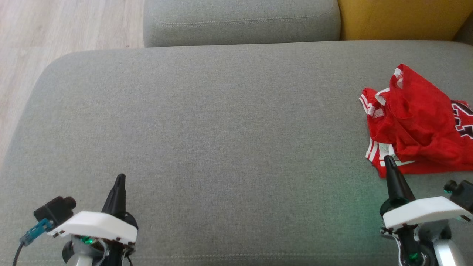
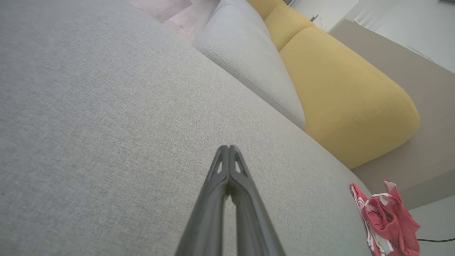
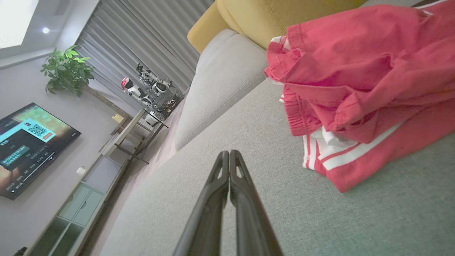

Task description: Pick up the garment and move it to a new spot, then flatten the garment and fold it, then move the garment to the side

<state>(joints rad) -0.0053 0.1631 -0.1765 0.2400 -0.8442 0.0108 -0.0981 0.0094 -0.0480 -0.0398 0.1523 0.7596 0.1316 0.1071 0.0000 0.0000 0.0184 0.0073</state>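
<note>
Red garment (image 1: 417, 125) lies crumpled at far right of grey sofa seat (image 1: 221, 129), just ahead of right hand (image 1: 388, 159), fingertip near hem. Left hand (image 1: 120, 177) well apart across seat. Both hands clenched, empty. Right arm nearer; heap shows no clear long axis.

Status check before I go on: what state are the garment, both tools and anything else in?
garment: crumpled in a heap on the grey seat, unfolded, not held.
left tool: shut, empty, over bare seat.
right tool: shut, empty, beside the garment, not gripping it.
TV: switched on.
</note>
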